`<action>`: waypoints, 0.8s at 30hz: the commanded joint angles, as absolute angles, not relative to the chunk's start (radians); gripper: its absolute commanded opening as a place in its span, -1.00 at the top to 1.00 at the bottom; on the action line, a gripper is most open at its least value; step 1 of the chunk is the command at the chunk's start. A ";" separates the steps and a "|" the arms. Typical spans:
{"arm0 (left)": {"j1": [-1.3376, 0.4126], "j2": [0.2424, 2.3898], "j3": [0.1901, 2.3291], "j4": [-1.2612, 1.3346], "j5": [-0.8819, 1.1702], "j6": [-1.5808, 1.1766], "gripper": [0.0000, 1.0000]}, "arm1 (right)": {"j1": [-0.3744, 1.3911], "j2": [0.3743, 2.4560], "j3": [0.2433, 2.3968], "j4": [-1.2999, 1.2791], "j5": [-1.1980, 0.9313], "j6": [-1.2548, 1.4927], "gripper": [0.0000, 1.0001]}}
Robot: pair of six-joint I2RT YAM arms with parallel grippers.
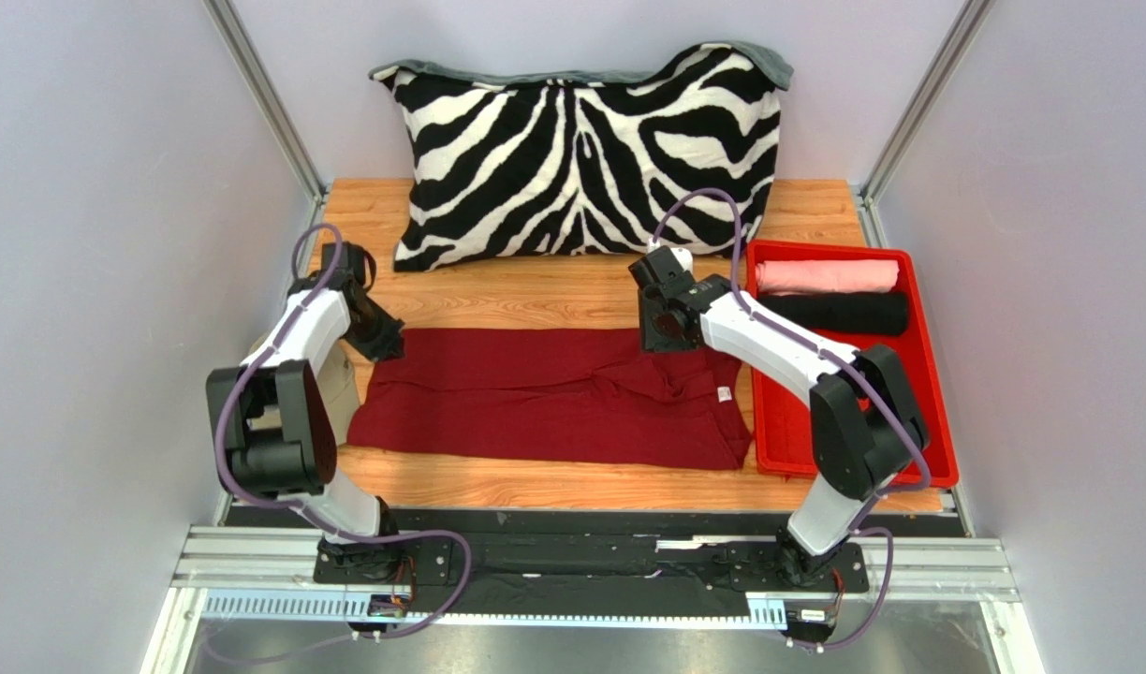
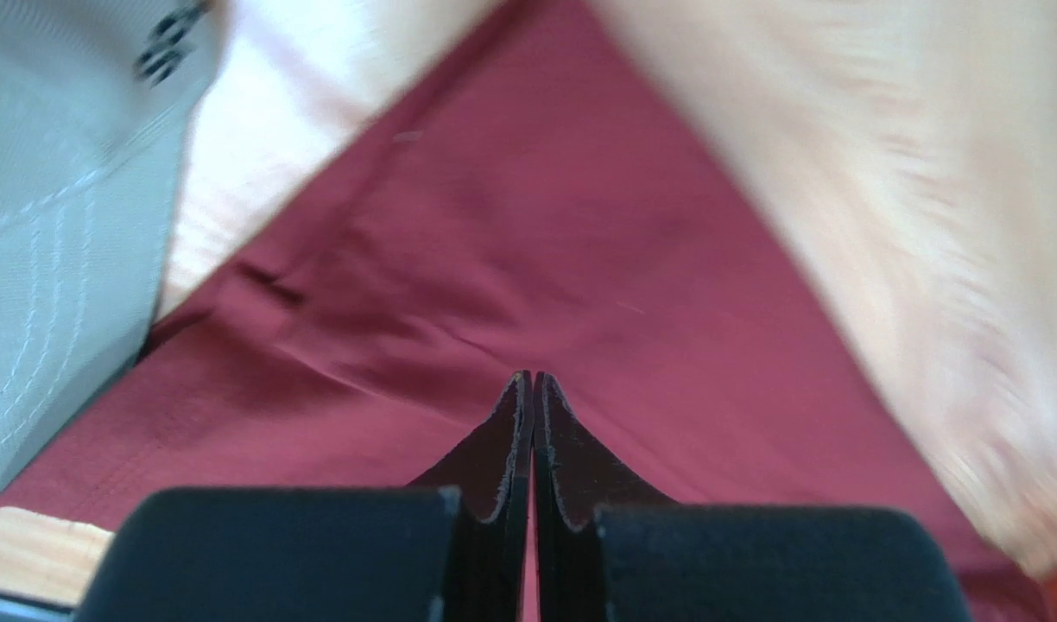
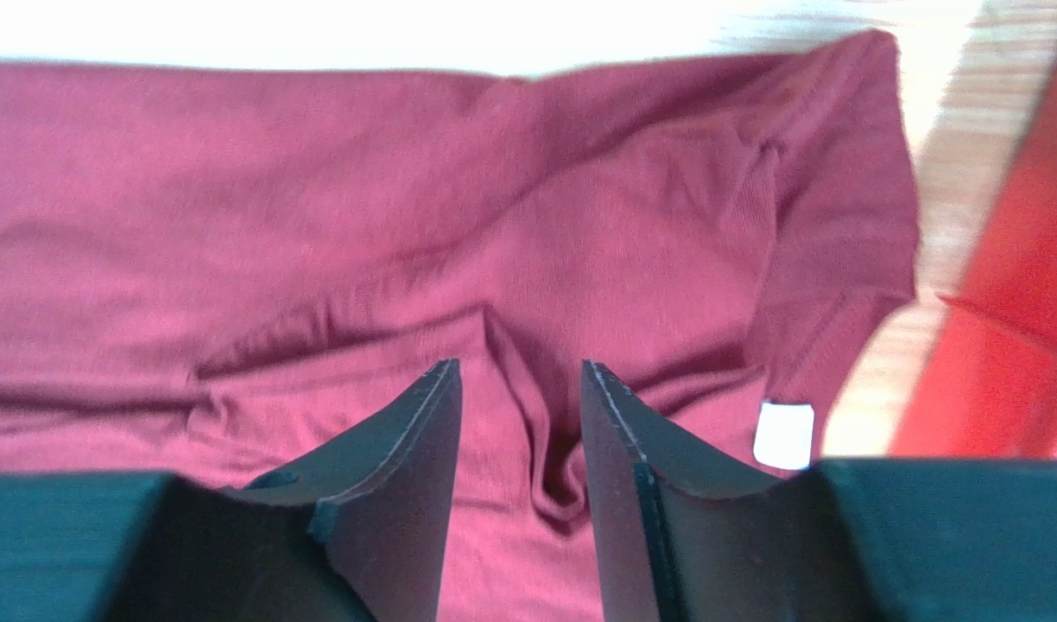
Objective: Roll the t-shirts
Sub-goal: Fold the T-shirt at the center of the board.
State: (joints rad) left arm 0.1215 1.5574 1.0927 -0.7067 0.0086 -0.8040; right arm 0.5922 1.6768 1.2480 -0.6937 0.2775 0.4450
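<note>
- Your left gripper (image 2: 534,389) is pinched closed above the left end of the dark red soft-cloth t-shirt (image 1: 537,400), spread flat on the wooden table (image 1: 565,485) for rolling.
- Your right gripper (image 3: 521,389) straddles a right-end pucker, half-spread, likely readying a pinch.

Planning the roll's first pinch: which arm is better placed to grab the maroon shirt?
Probably right: the right gripper has open jaws straddling a raised fold of the maroon t-shirt; the left gripper is shut above the cloth.
</note>
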 commanded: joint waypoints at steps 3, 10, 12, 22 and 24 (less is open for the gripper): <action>0.181 1.657 1.055 -0.738 -0.058 -0.905 0.93 | 0.560 1.758 1.275 -0.600 0.177 0.434 0.08; 0.186 1.652 1.088 -0.727 -0.065 -0.858 0.90 | 0.572 1.718 1.126 -0.506 -0.042 0.492 0.29; 0.187 1.638 1.101 -0.719 -0.045 -0.825 0.77 | 0.592 1.665 1.077 -0.489 -0.066 0.517 0.45; 0.039 1.552 1.137 -0.661 0.187 -0.569 0.36 | 0.767 1.526 0.979 -0.546 0.066 0.526 0.22; 0.003 1.536 1.129 -0.657 0.215 -0.554 0.35 | 0.767 1.480 0.974 -0.571 0.115 0.528 0.14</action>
State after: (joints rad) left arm 0.0822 1.5970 1.1030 -0.6899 0.0822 -0.6689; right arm 0.7605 1.5604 0.9798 -0.5381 0.0021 0.5236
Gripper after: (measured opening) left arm 0.319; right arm 0.396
